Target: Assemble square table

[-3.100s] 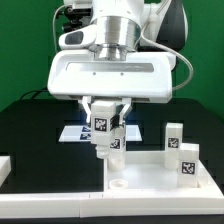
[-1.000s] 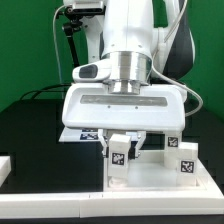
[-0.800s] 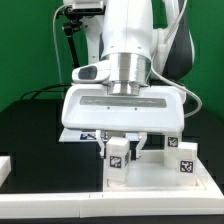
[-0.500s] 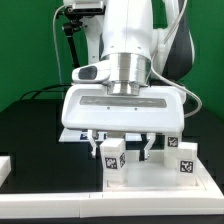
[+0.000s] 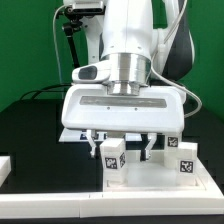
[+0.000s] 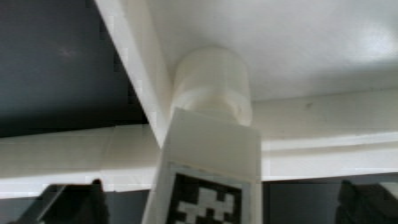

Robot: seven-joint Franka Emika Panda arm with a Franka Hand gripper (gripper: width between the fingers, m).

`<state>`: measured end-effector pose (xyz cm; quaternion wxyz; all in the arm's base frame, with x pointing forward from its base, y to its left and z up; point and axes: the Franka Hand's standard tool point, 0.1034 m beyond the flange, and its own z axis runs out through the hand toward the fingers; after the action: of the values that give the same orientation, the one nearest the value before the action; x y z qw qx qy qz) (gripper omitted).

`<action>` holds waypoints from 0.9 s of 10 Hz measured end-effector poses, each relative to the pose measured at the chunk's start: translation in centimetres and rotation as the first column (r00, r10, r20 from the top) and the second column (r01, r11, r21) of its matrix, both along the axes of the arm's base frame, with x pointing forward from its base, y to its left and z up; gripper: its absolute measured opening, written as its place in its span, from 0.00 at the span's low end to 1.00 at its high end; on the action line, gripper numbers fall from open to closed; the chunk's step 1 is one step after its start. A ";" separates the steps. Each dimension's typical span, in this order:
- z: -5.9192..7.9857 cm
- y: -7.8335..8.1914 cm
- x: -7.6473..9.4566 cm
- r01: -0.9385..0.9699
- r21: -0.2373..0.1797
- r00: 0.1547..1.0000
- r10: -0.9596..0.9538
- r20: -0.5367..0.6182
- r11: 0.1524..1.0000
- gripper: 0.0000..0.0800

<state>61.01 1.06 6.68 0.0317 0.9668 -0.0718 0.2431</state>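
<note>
The square table's white slab (image 5: 150,178) lies at the front right of the exterior view. A white tagged peg leg (image 5: 113,158) stands upright at its near left corner, in the round socket as far as I can tell. My gripper (image 5: 123,150) is open around the leg, with one finger (image 5: 97,148) on each side and a gap to it. In the wrist view the leg (image 6: 214,130) rises from the slab's corner (image 6: 302,40) between my dark fingertips (image 6: 71,205). Two more legs (image 5: 186,160) (image 5: 170,140) stand on the slab's right side.
The marker board (image 5: 78,133) lies on the black table behind the gripper. White border rails lie at the exterior view's left edge (image 5: 5,168) and along the front (image 5: 50,208). The arm's wide white body (image 5: 123,105) hangs low over the slab.
The gripper came down and right with the leg. It was shut on the leg one second ago and its fingers have since opened. The leg stays standing.
</note>
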 end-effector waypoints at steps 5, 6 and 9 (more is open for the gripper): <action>2.3 -0.5 0.4 -0.011 0.027 0.998 0.013 -0.067 1.000 0.81; 2.9 -0.8 0.8 -0.010 0.032 0.998 0.013 -0.068 0.999 0.81; 2.7 -0.5 1.2 0.006 0.088 0.970 0.015 -0.243 0.996 0.81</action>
<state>62.20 0.59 9.37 -0.0031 0.9900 -0.0759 0.1192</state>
